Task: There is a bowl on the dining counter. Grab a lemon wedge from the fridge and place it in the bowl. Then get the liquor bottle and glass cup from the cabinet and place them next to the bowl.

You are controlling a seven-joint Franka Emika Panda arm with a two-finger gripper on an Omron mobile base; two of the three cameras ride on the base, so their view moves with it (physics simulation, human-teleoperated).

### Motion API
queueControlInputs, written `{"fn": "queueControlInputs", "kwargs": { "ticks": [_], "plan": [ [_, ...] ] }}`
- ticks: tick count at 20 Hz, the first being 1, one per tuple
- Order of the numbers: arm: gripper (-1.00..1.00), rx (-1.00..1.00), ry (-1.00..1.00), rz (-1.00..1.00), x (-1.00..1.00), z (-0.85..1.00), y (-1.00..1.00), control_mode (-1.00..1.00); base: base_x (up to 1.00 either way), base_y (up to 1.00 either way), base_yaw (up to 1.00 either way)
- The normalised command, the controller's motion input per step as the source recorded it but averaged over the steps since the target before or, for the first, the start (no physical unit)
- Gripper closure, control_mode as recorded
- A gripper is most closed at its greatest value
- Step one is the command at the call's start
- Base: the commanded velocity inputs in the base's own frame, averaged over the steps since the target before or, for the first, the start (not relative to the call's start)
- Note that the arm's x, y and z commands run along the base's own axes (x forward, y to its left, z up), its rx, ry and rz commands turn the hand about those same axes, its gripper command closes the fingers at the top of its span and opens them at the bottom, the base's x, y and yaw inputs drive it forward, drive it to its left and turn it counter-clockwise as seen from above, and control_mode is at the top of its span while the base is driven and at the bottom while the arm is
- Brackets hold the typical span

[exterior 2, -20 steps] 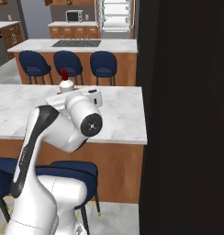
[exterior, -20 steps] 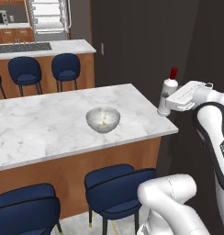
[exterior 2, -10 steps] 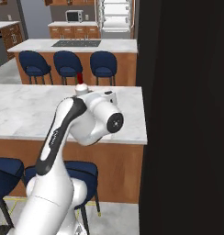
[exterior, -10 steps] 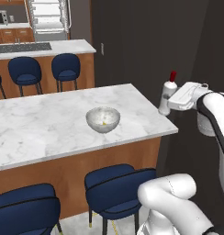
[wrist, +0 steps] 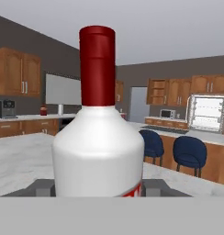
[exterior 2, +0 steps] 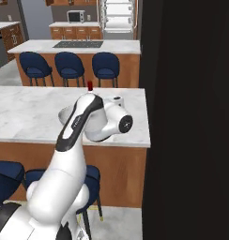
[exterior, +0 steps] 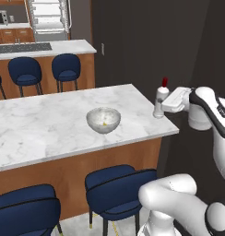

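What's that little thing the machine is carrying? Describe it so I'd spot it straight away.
Find the long white marble dining counter with blue stools tucked under it, and look at its corner nearest the dark wall. There the gripper holds the liquor bottle upright at the counter's edge. It is a small whitish bottle with a red cap, unlike the wide grey bowl nearby.

bare marble (exterior: 50, 124) left of bowl (exterior: 103, 120)

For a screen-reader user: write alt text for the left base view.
The end effector holds the liquor bottle upright at the right end of the dining counter. The bowl, with the lemon wedge inside, sits apart to its left.
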Motion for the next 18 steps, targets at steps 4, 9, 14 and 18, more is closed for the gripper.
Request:
{"fn": "queueControlInputs", "kwargs": {
  "ticks": [4,9,14,18],
  "plan": [
    [1.0,-0.01,0.0,0.01,0.45,-0.44,0.0,-1.0,0.0,0.0,0.0],
    [1.0,-0.03,-0.01,0.0,0.32,-0.42,0.0,-1.0,0.0,0.0,0.0],
    [1.0,-0.02,0.0,0.0,0.24,-0.3,0.0,-1.0,0.0,0.0,0.0],
    [1.0,-0.01,0.0,0.0,0.16,-0.23,0.0,-1.0,0.0,0.0,0.0]
  ]
}}
